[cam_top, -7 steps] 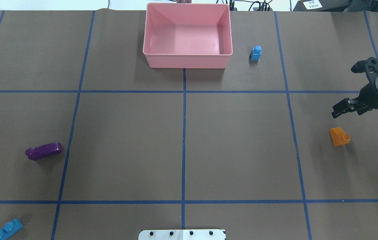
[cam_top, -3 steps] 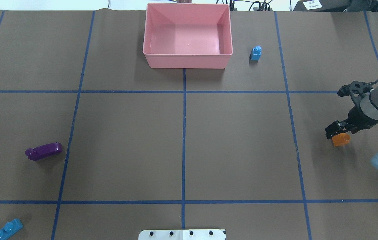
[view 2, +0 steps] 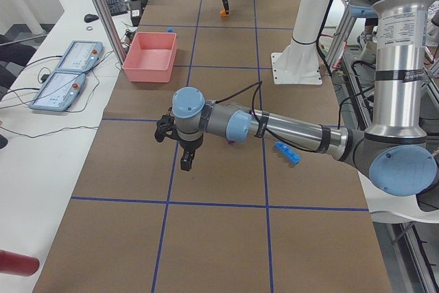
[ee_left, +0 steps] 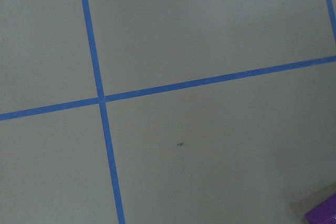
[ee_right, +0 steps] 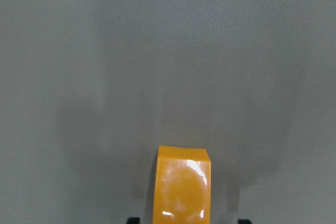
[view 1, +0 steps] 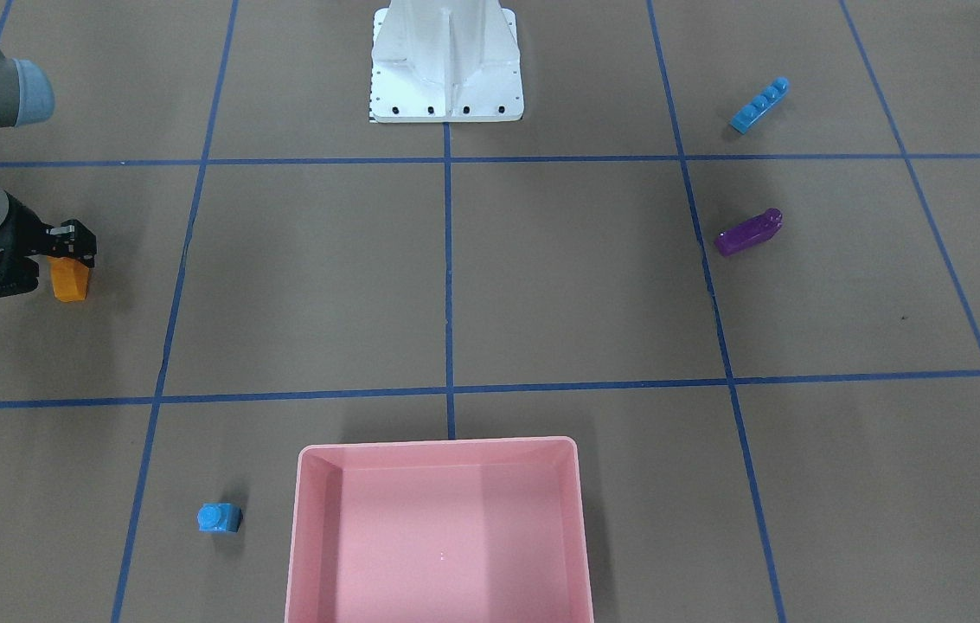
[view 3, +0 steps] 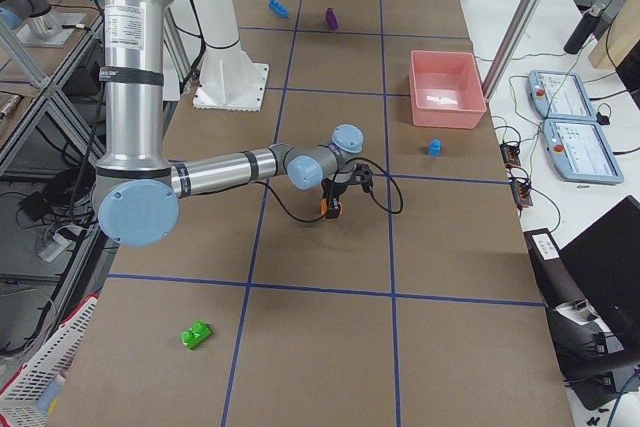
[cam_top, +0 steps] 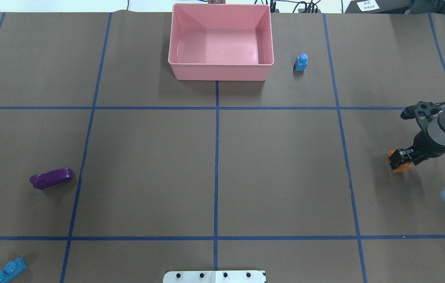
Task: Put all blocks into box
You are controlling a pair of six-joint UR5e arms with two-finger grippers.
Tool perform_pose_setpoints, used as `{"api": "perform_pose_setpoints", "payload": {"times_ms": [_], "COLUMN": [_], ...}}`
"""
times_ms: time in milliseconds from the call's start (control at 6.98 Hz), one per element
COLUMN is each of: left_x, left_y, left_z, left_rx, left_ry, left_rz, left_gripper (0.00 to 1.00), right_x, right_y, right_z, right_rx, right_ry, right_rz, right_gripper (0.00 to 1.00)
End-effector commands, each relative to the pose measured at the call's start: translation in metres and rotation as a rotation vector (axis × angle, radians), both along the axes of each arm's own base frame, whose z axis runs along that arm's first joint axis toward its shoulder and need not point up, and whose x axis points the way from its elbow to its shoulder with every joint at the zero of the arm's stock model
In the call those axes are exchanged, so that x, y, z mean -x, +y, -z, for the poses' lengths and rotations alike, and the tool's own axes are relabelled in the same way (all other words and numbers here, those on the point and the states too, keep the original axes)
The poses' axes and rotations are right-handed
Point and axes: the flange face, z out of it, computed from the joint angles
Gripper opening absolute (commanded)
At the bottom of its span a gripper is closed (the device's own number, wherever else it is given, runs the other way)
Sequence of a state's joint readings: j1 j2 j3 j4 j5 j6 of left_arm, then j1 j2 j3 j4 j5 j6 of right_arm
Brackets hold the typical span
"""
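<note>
Right hand at orange block, pink box farther off

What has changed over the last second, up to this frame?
The right tool moved toward the robot and down onto the orange block. It now straddles the block, open, with nothing gripped yet. The orange block has not shifted. The purple block, small light-blue cube, light-blue bar and the box stayed put.

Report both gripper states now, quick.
Left gripper: cannot be told from these views.
Right gripper: open, fingers on either side of the orange block, not clamped on it.
</note>
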State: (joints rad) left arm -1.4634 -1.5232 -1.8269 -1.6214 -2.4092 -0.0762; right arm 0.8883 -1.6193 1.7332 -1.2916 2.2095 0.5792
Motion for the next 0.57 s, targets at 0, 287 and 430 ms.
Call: {"api": "perform_pose_setpoints", "payload": {"times_ms": [0,287,430], "left_x": [0.000,-0.001,-0.004], "left_y": [0.001,0.001,0.002], "left_z": [0.003,0.008,0.015], "left_rx": [-0.001,-0.008,-0.022], "left_ry": [0.016,0.023,0.030], "left_rz": [-0.002,-0.004,-0.010], "left_gripper": [1.00,1.00,1.00], "right_x": [-0.001,-0.034,-0.060], "right_y": [0.001,-0.012,-0.008], "right_z": [-0.004,0.035,0.060], "right_rx": [0.005,-0.051,-0.089], "right_ry": [0.005,-0.041,-0.068], "right_rz": [0.001,-0.072,-0.114], "right_gripper": [0.00,0.00,0.00]}}
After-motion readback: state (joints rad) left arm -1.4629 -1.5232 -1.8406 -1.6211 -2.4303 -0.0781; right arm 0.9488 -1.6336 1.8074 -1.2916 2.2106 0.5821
